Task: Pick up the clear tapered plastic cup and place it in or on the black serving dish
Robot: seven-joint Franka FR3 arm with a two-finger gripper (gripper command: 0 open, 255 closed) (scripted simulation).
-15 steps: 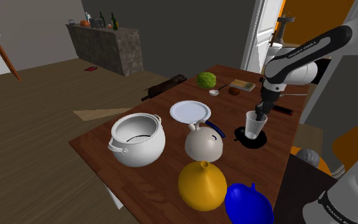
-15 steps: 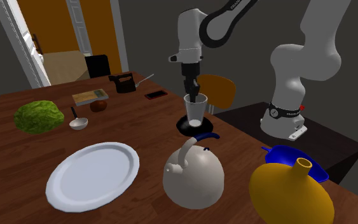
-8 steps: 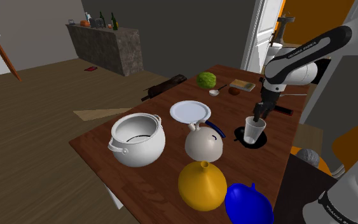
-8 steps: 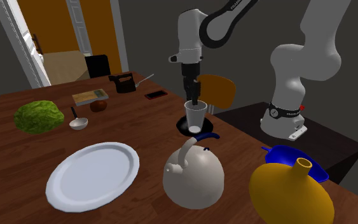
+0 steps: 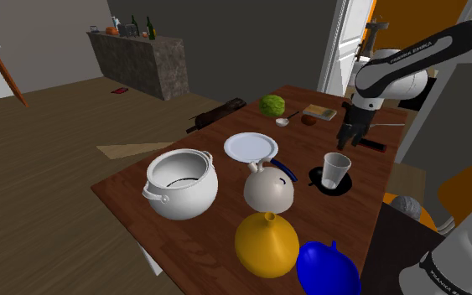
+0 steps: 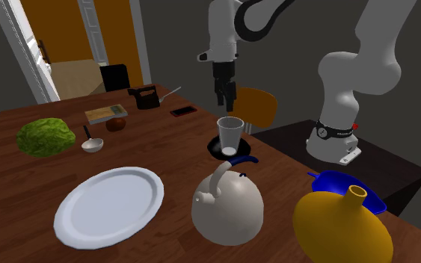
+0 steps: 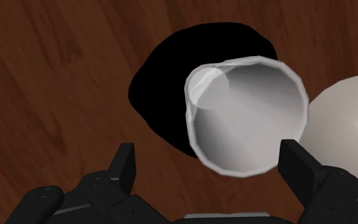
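Cup (image 5: pixel 336 170) stands alone on the dish (image 5: pixel 315 177), right of centre in the shoulder view, the gripper (image 5: pixel 348 141) having let go and risen, fingers spread: placement looks done.

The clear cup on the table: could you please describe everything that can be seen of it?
The clear cup is a see-through, greyish tumbler, wide at its open rim and narrowing to its base. It stands upright and looks empty, resting on the black dish, not far from the pale kettle. Only the dish touches it: the gripper hangs above it with its fingers open, apart from the rim.
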